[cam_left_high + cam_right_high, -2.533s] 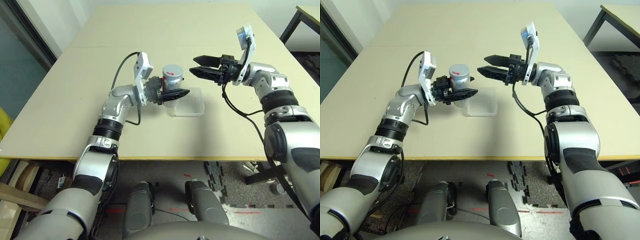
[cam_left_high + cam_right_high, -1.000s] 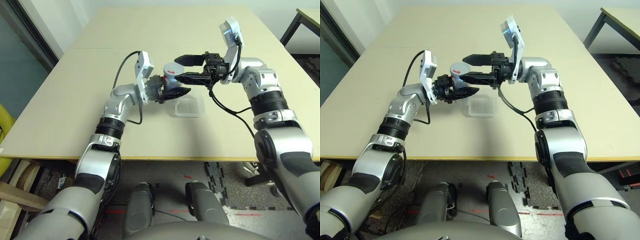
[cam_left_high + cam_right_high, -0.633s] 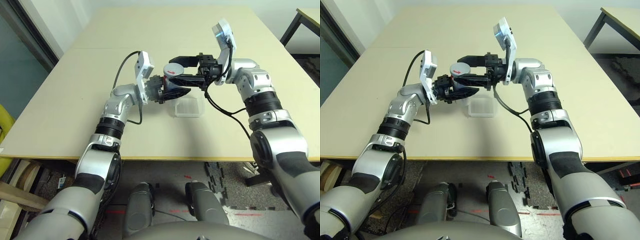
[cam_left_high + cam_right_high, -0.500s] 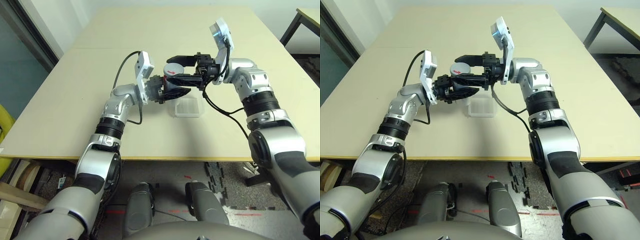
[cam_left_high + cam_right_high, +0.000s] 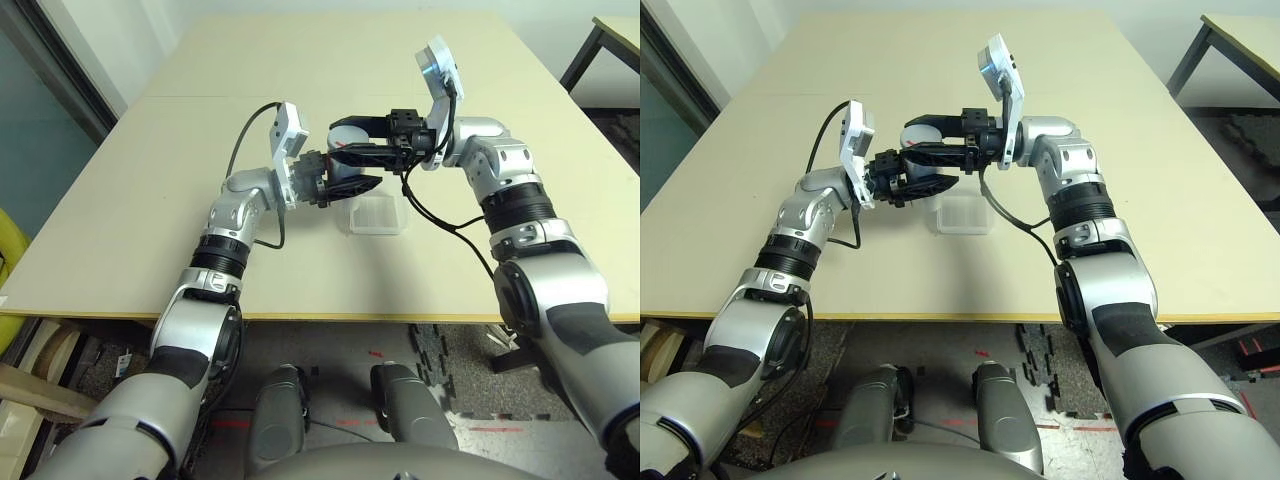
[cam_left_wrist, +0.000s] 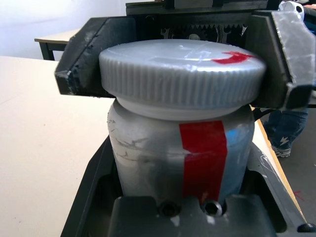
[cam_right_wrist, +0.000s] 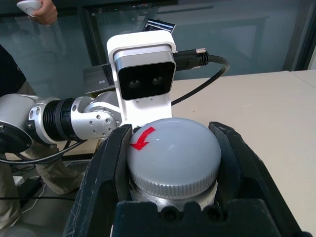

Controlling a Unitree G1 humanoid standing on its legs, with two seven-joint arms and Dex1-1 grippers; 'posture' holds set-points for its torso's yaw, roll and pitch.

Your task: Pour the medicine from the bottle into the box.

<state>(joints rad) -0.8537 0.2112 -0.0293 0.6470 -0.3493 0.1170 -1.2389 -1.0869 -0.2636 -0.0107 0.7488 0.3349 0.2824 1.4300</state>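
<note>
I have the small white-grey cylindrical bottle with the red stripe (image 6: 177,158) held up in the air above the tan table (image 5: 150,200), just behind and left of the shallow clear plastic square box (image 5: 377,214). My left gripper (image 5: 340,187) is clamped on the bottle's body; my right gripper (image 7: 170,163) has its 2 fingers closed on the ribbed round grey cap (image 7: 173,153).

The risk I see is in the unscrewing: if the left grip is too weak, the bottle could spin with the cap or twist loose. A jerk as the cap frees could tip the bottle and spill the medicine onto the table, away from the box.

The bottle stands about upright, long axis vertical, capped mouth pointing up. I cannot see the medicine inside.
</note>
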